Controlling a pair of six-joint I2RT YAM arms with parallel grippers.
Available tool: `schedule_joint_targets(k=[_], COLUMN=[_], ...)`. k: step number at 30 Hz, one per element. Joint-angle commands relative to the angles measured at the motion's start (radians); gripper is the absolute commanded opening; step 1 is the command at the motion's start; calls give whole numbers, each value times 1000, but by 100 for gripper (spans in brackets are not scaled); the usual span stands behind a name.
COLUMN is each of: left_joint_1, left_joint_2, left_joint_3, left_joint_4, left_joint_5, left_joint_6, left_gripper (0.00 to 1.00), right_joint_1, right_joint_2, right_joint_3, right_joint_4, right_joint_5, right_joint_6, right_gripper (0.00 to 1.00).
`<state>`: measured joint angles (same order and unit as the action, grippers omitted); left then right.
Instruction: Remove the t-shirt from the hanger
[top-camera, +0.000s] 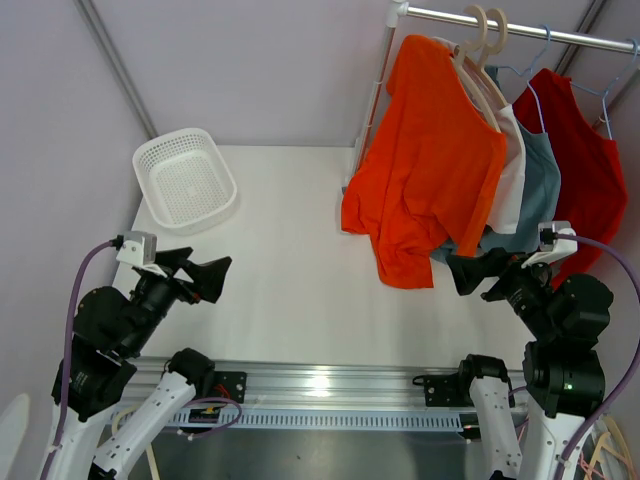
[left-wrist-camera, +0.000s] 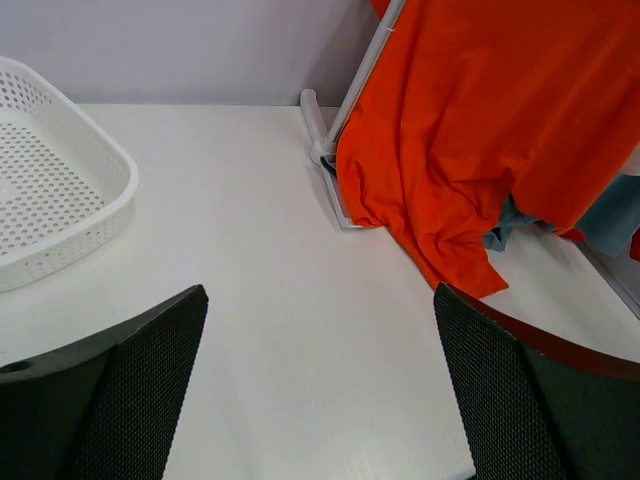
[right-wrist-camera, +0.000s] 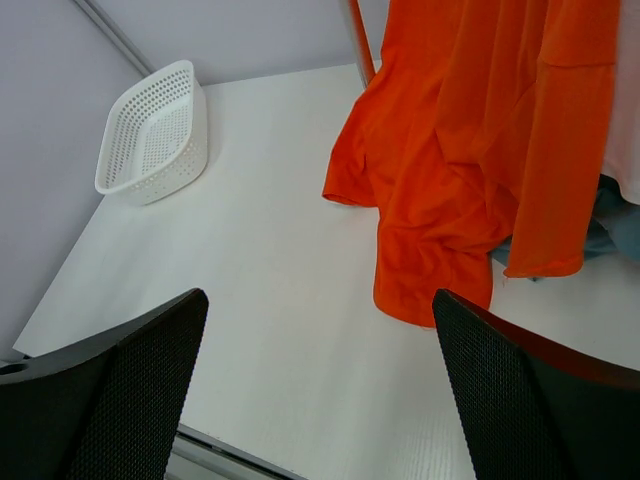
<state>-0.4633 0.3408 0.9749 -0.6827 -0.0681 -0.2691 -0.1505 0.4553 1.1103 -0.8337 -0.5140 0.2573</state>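
Well apart: white basket (top-camera: 150, 152), hanging orange t-shirt (top-camera: 430, 170).

t-shirt (top-camera: 430, 150): orange cloth, matt, soft, falling in creases
hanger (top-camera: 478, 60): pale and smooth, looks like wood
clothes rail (top-camera: 520, 28): metal, glossy
basket (left-wrist-camera: 90, 225): white plastic, pierced all over with small holes, slight sheen
table (top-camera: 290, 250): white, smooth, matt
finger pads (left-wrist-camera: 140, 400): black, matt, finely dimpled
base beam (top-camera: 330, 385): bare silvery metal, ribbed, shiny

Left of the orange t-shirt (top-camera: 425, 160) the table (top-camera: 290, 260) lies open up to the basket (top-camera: 185, 185); right of it, 3 hung garments (top-camera: 585, 170) crowd close.
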Motion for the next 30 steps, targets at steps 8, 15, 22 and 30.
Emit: schedule_joint_targets(k=[8, 15, 22, 30], left_joint_1=[5, 6, 6, 5], left_joint_2=[7, 6, 1, 24], left_joint_3=[30, 25, 27, 25], left_joint_4=[3, 6, 9, 41], left_joint_5=[-15, -19, -24, 4], left_joint_6=[31, 36, 45, 39], left_gripper=[99, 100, 100, 99], right_joint_1=[19, 95, 374, 388], right_joint_2=[20, 48, 129, 417], right_joint_3=[16, 20, 132, 477], right_joint_4=[8, 1, -91, -137], right_joint_5=[16, -15, 399, 1026], right_joint_6=[-13, -46, -104, -93], right_gripper=[99, 99, 99, 99])
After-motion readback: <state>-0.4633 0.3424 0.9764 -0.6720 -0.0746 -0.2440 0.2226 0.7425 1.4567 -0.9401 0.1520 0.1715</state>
